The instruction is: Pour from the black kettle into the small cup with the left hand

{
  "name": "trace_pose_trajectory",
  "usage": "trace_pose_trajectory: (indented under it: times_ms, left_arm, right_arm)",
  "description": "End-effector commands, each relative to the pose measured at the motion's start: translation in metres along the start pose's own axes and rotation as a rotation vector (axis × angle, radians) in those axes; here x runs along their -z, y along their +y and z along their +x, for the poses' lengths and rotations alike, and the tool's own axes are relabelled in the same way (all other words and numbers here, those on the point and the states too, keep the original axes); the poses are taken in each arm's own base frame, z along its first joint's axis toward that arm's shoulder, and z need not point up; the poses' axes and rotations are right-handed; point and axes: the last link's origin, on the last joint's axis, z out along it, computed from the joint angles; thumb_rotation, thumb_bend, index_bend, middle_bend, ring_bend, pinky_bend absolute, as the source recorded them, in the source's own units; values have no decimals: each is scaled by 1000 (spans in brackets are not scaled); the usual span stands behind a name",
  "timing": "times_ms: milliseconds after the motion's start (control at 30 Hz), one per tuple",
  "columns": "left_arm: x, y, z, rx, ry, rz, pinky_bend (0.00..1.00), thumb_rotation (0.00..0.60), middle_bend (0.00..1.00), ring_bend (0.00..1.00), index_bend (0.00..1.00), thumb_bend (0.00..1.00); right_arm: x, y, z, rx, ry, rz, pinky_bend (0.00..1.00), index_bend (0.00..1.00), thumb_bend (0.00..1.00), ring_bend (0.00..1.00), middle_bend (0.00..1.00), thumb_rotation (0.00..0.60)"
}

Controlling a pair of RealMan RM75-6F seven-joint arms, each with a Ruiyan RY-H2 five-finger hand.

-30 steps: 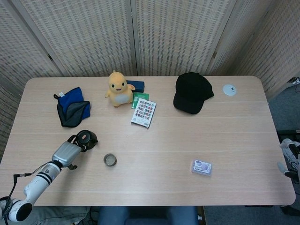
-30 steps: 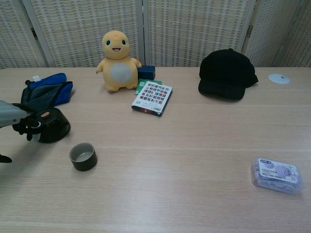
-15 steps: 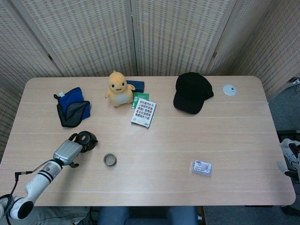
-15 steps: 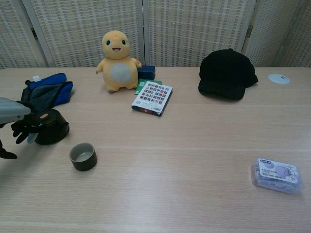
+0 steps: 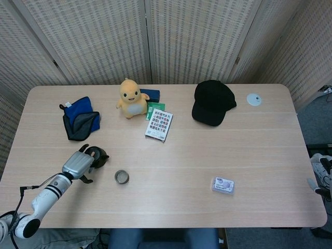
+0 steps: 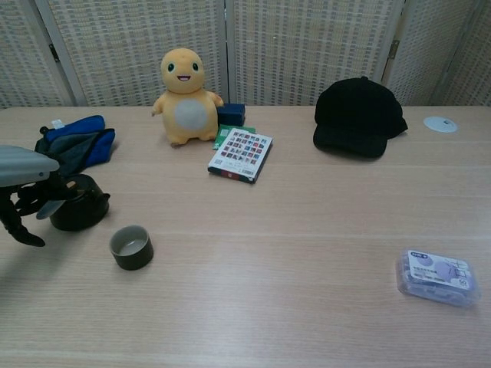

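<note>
The black kettle (image 5: 98,156) (image 6: 83,207) stands upright at the table's front left. The small dark cup (image 5: 122,177) (image 6: 131,246) sits a short way to its right and nearer the front edge, with nothing visible inside. My left hand (image 5: 79,164) (image 6: 29,193) is against the kettle's left side, its dark fingers (image 6: 47,195) spread over the handle area and the thumb hanging lower; no firm grip shows. My right hand (image 5: 322,178) is only partly visible off the table's right edge, and its fingers cannot be made out.
Behind the kettle lies a blue and grey cloth (image 5: 79,118). A yellow plush toy (image 5: 130,98), a patterned card box (image 5: 159,124) and a black cap (image 5: 212,102) stand further back. A small clear packet (image 5: 223,184) lies front right, and a white disc (image 5: 253,99) back right.
My left hand has moved forward and right, up against the kettle, and its fingers now reach over the handle side. The kettle has turned and shifted slightly toward the front; the cup has stayed put.
</note>
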Motion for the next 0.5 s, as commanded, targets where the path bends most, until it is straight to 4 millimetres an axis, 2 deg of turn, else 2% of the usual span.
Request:
trace_pose_trajectory:
  times_ms: [33,100,167,500]
  left_arm:
    - [-2,0,4,28,9,-3,0,346,774,690,711,63]
    - [-3,0,6,53,24,-4,0,282,789,705,726,45]
    - [-4,0,8,87,37,-4,0,252,805,721,742,41]
    - [-7,-2,16,186,107,10,0,248,890,796,823,41]
  right_arm:
    - [0,0,0,0,1,-1,384,381,170,314,384,600]
    - [0,0,0,1,1,-2,384,381,169,314,384,600]
    - [0,0,0,0,0,-2,384,381,170,315,384,600]
    - [0,1,-1,-1,-1,-5,384,381,170,315,384,600]
